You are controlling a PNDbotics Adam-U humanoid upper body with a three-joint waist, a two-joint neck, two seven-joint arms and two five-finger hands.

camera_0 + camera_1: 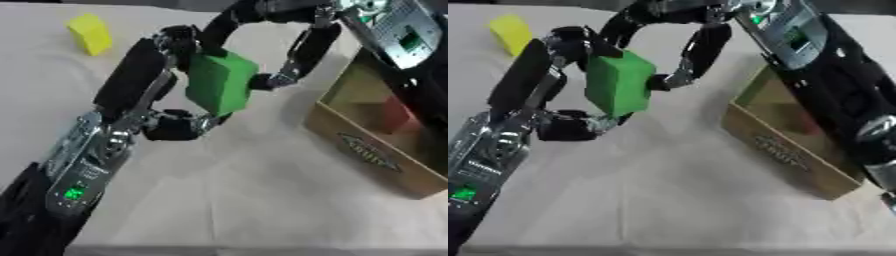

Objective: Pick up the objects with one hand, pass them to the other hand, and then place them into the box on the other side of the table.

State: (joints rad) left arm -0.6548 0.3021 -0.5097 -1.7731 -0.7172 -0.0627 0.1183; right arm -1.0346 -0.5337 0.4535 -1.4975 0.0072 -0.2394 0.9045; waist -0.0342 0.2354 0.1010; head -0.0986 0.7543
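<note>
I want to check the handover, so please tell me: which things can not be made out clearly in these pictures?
- Box contents: in the left eye view the right robot hand and its arm cover most of a red thing inside.
- Green block: the left robot hand hides its far side.
- Box label: blurred, unreadable.

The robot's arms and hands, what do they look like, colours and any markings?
Both hands are mostly black with silver metal joints. The left hand has thick black padded fingers; its forearm carries a silver panel with a glowing green light and small lettering too small to read. The right hand has slimmer black fingers; its forearm has a similar silver panel with a green light.
</note>
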